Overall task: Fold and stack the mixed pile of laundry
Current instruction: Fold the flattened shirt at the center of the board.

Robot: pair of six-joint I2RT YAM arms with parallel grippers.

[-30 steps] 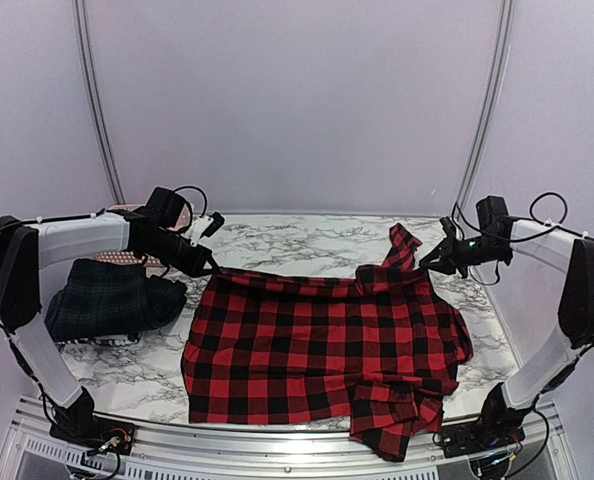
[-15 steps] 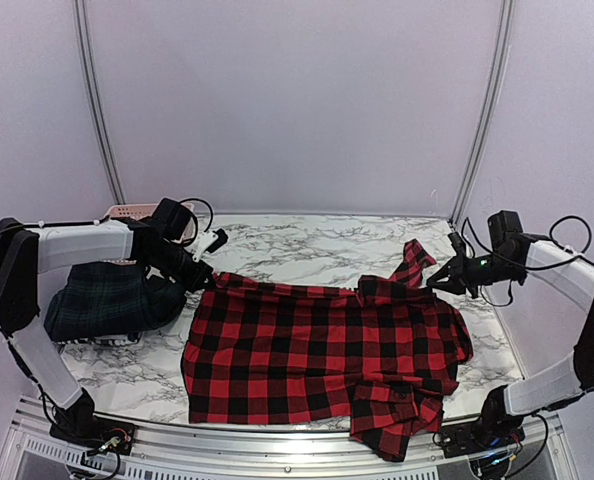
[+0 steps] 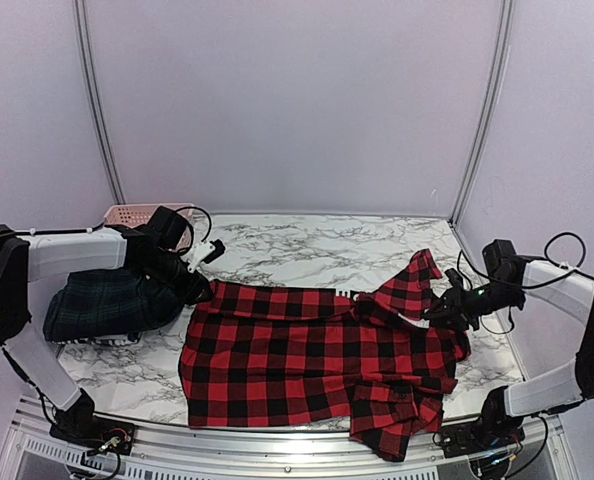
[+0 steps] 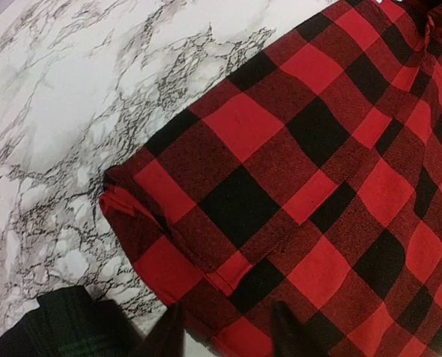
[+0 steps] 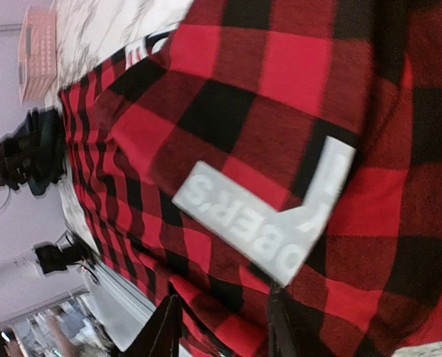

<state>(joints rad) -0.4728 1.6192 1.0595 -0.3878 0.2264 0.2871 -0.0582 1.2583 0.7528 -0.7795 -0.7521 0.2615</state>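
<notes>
The red-and-black checked shirt [image 3: 317, 350] lies spread flat across the marble table [image 3: 307, 245]. My left gripper [image 3: 202, 290] hovers at the shirt's far left corner. In the left wrist view its fingers [image 4: 165, 335] stand apart over the hem of the shirt [image 4: 318, 149] and hold nothing. My right gripper [image 3: 442, 310] is over the far right part, below a raised sleeve. In the right wrist view it [image 5: 222, 331] is open above the cloth and its white lettering [image 5: 273, 223]. A dark green plaid garment [image 3: 102, 300] lies folded at the left.
A pink lattice basket [image 3: 127, 213] stands at the back left behind my left arm. The green plaid stack [image 4: 50, 327] sits right beside the left gripper. The shirt's lower right corner is bunched at the table's front rail [image 3: 277, 440].
Both grippers moved nearer and lower with the shirt's far edge, then opened and let it go. The raised right sleeve sank and shifted right.
</notes>
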